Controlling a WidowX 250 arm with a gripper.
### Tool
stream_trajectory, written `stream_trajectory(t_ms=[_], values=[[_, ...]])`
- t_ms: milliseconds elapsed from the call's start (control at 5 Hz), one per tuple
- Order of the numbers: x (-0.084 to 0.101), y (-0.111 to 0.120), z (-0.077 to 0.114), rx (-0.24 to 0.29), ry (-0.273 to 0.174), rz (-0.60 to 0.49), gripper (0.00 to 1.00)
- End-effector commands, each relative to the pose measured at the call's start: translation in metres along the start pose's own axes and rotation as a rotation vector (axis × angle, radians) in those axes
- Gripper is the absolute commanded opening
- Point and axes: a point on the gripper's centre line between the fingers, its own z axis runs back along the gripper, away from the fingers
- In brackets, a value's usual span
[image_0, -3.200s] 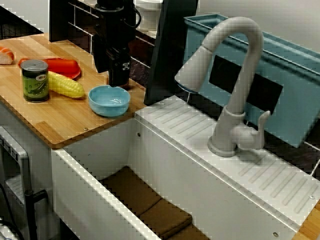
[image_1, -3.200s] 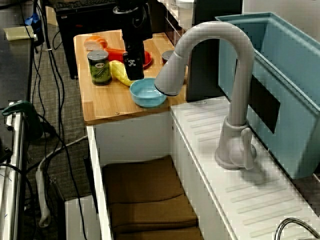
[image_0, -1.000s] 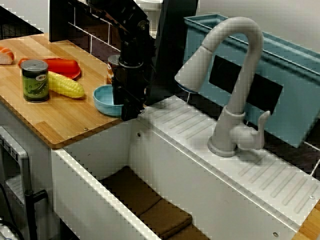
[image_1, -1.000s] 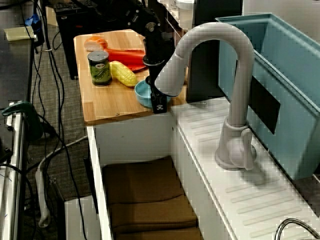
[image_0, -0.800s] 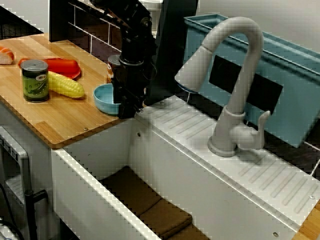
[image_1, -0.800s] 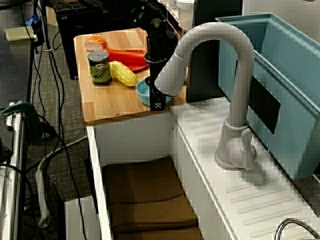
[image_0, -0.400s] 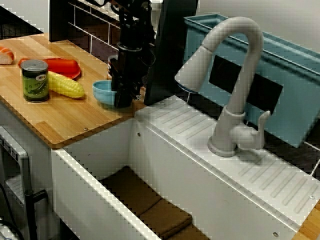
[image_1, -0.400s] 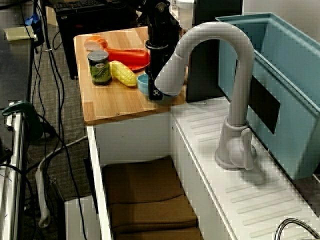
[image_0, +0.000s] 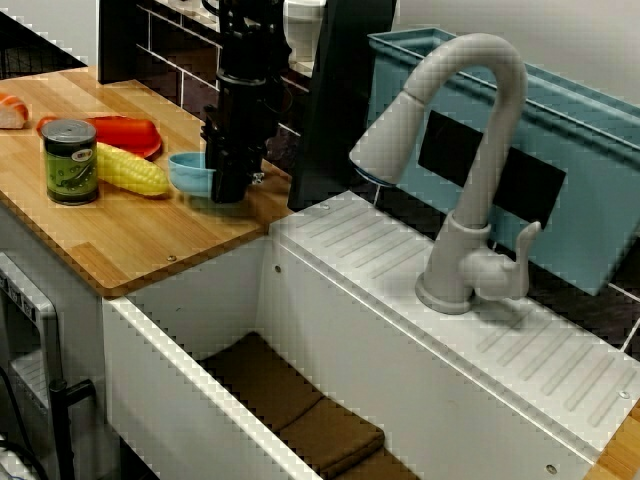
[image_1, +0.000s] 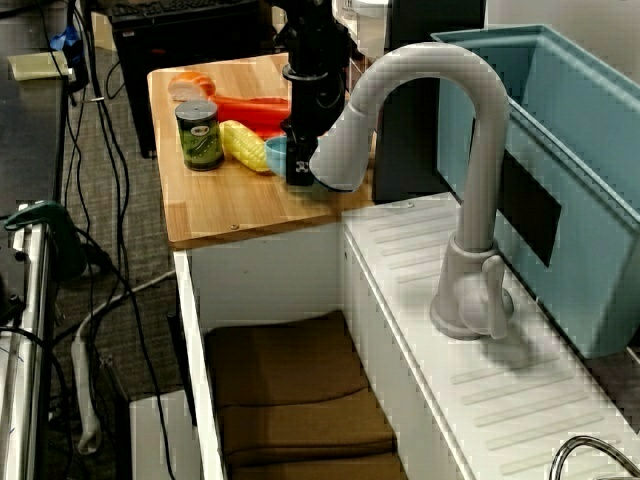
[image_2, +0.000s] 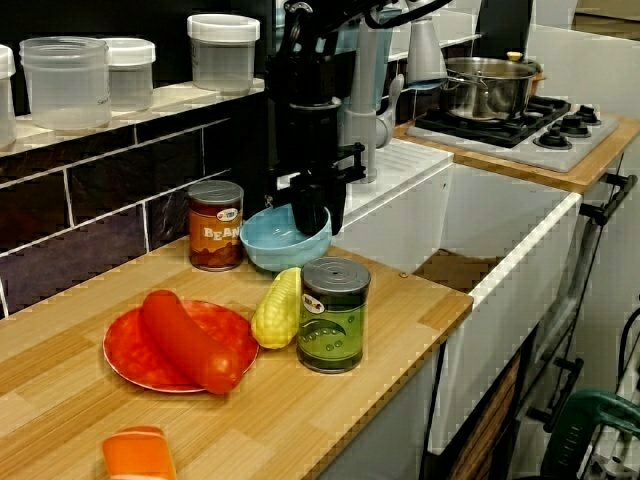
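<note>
The wooden counter (image_2: 400, 300) spreads beneath the fingers. The view along the counter shows the blue bowl (image_2: 275, 245) almost whole, with a brown beans can (image_2: 216, 225) just left of it. In the view from the side, the arm covers half the bowl and all of that can. The gripper (image_2: 312, 225) has its fingers clamped on the bowl's rim, and the bowl seems to hang just clear of the wood.
</note>
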Motion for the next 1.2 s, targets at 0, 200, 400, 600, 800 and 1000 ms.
stream_trajectory(t_ms=[0, 200, 400, 600, 800, 1000], values=[[-0.008, 0.026, 0.052, 0.018, -0.129, 0.048, 0.00], [-0.014, 0.025, 0.054, 0.021, -0.139, 0.038, 0.00], [-0.024, 0.032, 0.059, 0.031, -0.168, 0.042, 0.00], [-0.033, 0.052, 0.064, 0.043, -0.208, 0.070, 0.00], [-0.039, 0.077, 0.072, 0.030, -0.237, 0.111, 0.00], [-0.042, 0.098, 0.075, 0.019, -0.261, 0.157, 0.00]])
